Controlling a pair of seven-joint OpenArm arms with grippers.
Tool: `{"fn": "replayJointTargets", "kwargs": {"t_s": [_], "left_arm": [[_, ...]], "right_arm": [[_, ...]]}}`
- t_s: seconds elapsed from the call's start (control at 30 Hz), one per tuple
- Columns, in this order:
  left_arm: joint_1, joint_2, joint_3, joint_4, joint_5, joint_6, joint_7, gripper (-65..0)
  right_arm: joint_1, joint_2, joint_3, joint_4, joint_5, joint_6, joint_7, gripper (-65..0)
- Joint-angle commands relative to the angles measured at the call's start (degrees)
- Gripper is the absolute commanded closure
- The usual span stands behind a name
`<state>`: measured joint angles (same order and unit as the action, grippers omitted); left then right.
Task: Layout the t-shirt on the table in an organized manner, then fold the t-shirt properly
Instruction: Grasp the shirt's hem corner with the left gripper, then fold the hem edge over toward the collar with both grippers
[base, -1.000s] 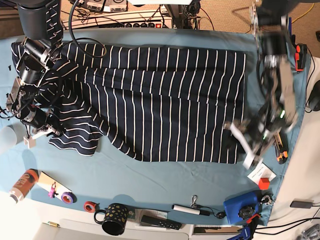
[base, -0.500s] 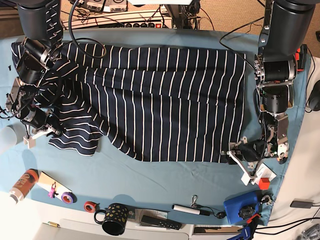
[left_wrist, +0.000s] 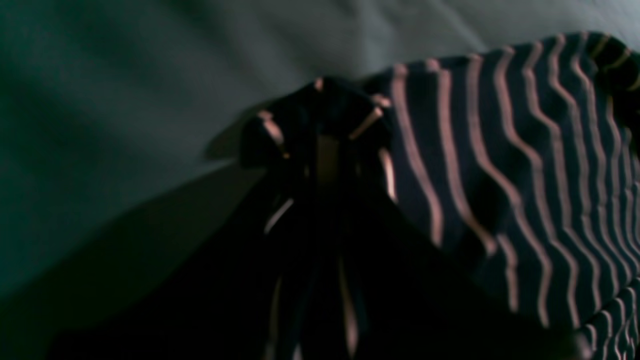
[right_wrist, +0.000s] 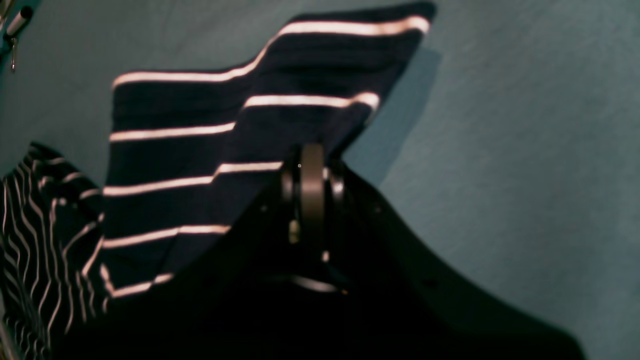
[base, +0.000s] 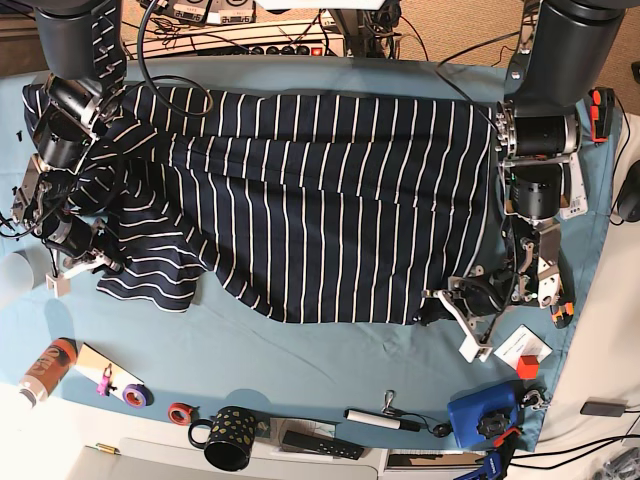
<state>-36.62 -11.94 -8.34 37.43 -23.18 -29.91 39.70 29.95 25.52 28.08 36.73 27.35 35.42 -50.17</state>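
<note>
Still the laying-out step, not the folding. Nearest the front edge of the worktop (base: 330, 370), the t-shirt's (base: 320, 210) hem corner bunched and pinched between the left gripper's (base: 440, 300) fingers, pressed together on the cloth in the left wrist view. Across the t-shirt, the right gripper (base: 100, 262) clamped on the sleeve edge, fingers together on fabric in its own wrist view. Beyond, the t-shirt spread sideways over the teal worktop, rumpled and slanting near the sleeve, its far edge straighter. Next, by this reading: pull both held corners apart and outward to flatten the near edge before any fold.
</note>
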Motion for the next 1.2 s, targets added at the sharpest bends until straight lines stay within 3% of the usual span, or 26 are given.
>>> {"fn": "replayJointTargets", "kwargs": {"t_s": [0.0,0.2,0.4,0.67,0.83,0.97,1.17], "left_arm": [[-1.2,-0.6,-0.1,0.5,0.5,-0.2,0.3,0.0],[-1.2,-1.9,-0.2,3.1,0.5,0.0,0.6,0.0],[-1.2,-2.2,-5.3,8.3,-2.1,-0.5,6.0,0.0],[-0.9,-2.3,-15.6,9.5,-10.7,-7.7,15.6,0.0],[0.5,-3.9,-20.1,9.5,-17.5,-7.7,19.5,0.0],[0.7,-5.7,-20.6,9.5,-21.8,-10.1,23.6,0.0],[-0.1,-6.0,-20.0,9.5,-28.9,-10.1,26.9,0.0]], "right_arm": [[1.5,1.2,0.0,0.8,0.6,0.2,2.6,0.0],[3.3,1.1,0.0,0.8,-4.5,0.3,12.4,0.0],[7.8,1.2,0.0,0.8,-4.9,0.4,13.7,0.0],[9.9,1.4,0.0,0.8,-4.4,1.0,12.3,0.0],[9.9,4.2,0.0,0.8,2.6,4.6,9.5,0.0],[9.9,7.2,0.0,0.8,7.4,4.6,5.7,0.0],[9.9,10.7,0.2,0.8,14.0,4.6,3.1,0.0]]}}
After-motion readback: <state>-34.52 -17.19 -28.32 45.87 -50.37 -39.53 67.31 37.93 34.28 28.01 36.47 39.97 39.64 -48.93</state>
